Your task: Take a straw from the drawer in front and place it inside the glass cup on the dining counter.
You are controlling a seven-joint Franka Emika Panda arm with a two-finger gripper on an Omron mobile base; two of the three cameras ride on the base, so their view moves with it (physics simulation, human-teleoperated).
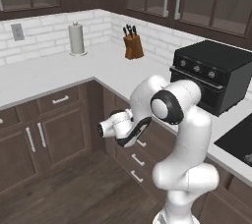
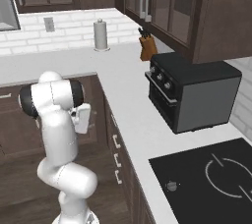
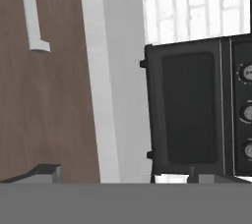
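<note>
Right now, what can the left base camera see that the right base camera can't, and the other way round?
Left base view alone: the low cabinet doors under the worktop on the left. Right base view alone: the whole black cooktop with its ring marks. Both share the toaster oven, knife block, paper towel roll, white worktop and the arm.

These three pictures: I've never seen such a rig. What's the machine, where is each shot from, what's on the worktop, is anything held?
A white robot arm in a rendered kitchen. Two pictures come from cameras behind it, left and right; the third looks along its hand. On the white worktop stand a paper towel roll, a knife block and a black toaster oven; a cooktop is set in. The drawers are closed. The hand view shows the oven sideways, beside a drawer front. I see nothing held, but the gripper's state is unclear.
</note>
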